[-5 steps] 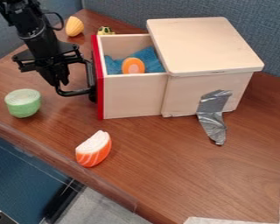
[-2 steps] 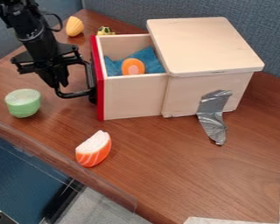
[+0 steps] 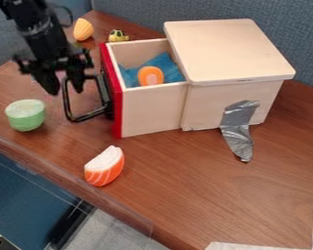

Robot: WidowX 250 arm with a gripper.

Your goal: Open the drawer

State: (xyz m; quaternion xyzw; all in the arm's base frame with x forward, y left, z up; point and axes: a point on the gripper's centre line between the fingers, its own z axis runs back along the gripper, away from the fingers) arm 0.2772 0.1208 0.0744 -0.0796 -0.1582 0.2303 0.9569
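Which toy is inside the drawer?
The orange disc with the paler centre, against the blue cloth in the open drawer. The green roll, orange-and-white wedge, ridged yellow toy and small yellow-and-black toy are on the table.

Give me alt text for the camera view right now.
An open drawer with a red front holds a blue cloth and an orange toy; a black gripper is at its handle.
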